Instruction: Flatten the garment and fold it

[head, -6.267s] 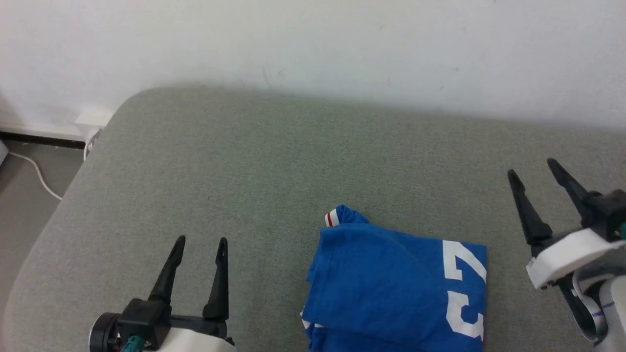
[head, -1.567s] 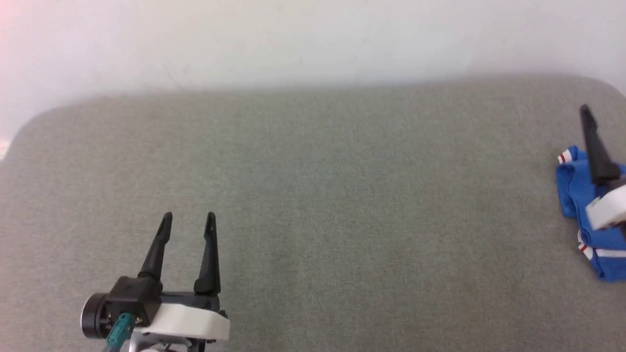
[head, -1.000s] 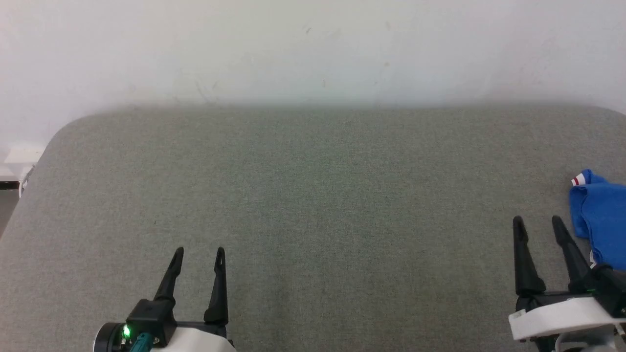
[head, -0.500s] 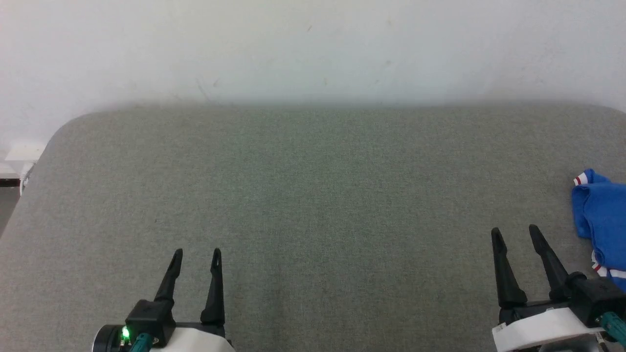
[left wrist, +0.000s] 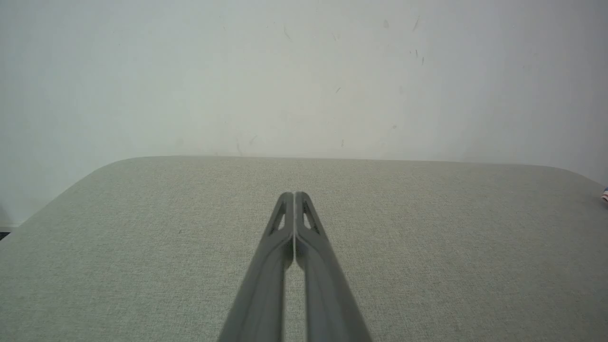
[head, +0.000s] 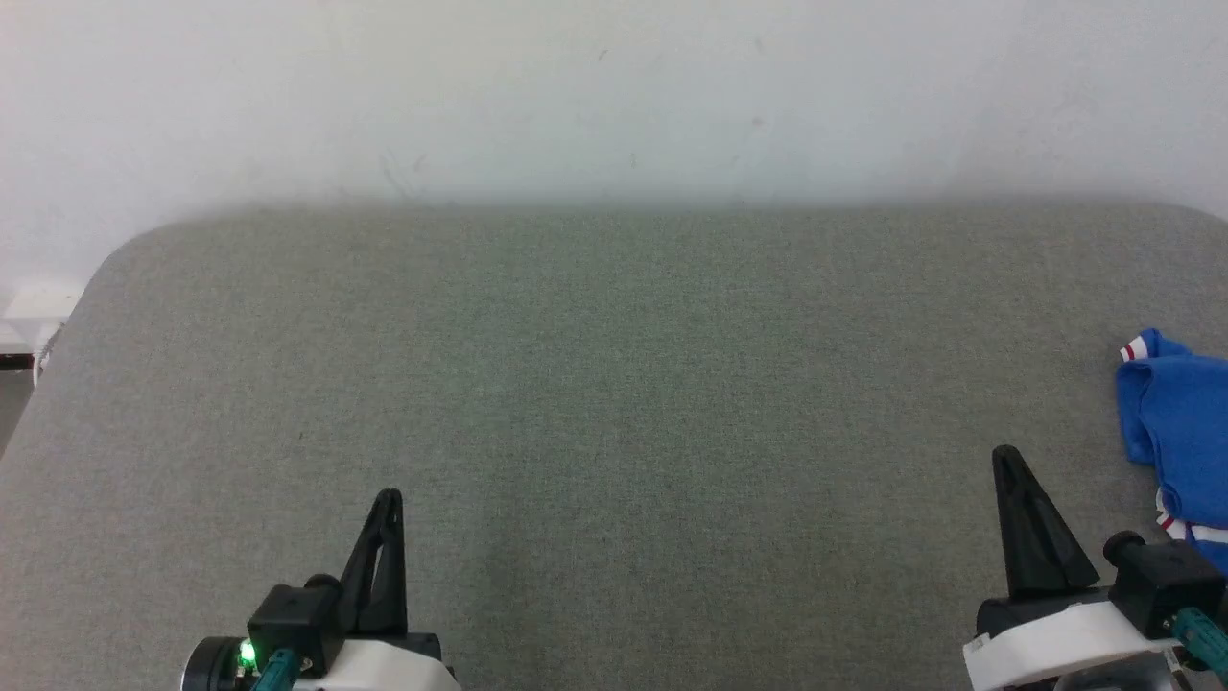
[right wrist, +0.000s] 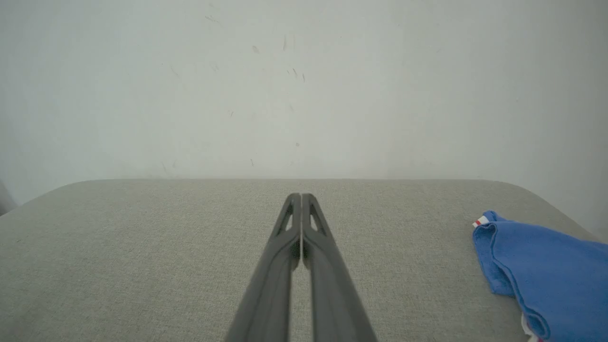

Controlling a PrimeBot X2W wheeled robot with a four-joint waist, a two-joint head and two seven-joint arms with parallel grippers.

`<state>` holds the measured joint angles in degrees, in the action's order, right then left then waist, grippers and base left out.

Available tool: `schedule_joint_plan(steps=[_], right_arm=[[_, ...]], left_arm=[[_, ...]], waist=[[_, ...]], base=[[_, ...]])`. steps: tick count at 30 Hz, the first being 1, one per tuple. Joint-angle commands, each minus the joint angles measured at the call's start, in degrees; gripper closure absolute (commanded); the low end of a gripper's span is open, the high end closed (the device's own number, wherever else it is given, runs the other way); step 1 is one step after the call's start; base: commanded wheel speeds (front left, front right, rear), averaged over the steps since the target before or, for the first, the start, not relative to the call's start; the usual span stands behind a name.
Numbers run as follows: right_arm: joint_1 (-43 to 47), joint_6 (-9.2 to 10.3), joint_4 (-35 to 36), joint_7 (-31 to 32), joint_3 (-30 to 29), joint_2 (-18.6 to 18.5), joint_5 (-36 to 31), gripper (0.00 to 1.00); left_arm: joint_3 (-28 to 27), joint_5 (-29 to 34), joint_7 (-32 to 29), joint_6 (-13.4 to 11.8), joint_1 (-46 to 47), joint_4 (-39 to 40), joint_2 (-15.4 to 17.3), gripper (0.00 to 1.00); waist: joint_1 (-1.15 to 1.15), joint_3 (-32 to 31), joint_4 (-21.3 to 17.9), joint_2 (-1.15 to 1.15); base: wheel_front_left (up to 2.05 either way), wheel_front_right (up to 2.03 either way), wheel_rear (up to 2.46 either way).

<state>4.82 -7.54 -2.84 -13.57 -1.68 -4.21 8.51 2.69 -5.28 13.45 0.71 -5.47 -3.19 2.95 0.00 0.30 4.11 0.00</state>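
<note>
Blue jersey T-shirt (head: 1175,422) lies folded over at the far right edge of the grey fabric-covered desk (head: 614,365), with a bit of red-and-white trim poking out at its top corner. The right gripper (head: 1004,456) sits just left of it, apart from the cloth, jaws clenched on nothing. The left gripper (head: 388,499) is well away at the lower left, jaws pressed together too, a green light (head: 247,654) glowing at its wrist. Grey desk top stretches between them, and a scuffed white wall (head: 614,96) stands behind.
</note>
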Motion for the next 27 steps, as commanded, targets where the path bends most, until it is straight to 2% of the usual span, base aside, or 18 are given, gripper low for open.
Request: schedule_joint_plan(steps=[1,27], right_arm=[[-0.46,0.01,0.22,0.37,0.07,0.13,-0.72,1.0],[-1.47,0.02,0.83,3.42,0.44,0.41,-2.52,1.0]], left_arm=[[-0.19,0.52,-0.27,-0.07,0.5,0.23,-0.01,1.0],[-0.76,1.61,-3.31,-0.22,1.65,0.91,-0.02,1.0]], waist=[[0.0,-0.01,-0.05,0.0],[0.0,-0.07,-0.99,0.0]], base=[[0.0,0.0,0.0],[0.0,0.0,0.0]])
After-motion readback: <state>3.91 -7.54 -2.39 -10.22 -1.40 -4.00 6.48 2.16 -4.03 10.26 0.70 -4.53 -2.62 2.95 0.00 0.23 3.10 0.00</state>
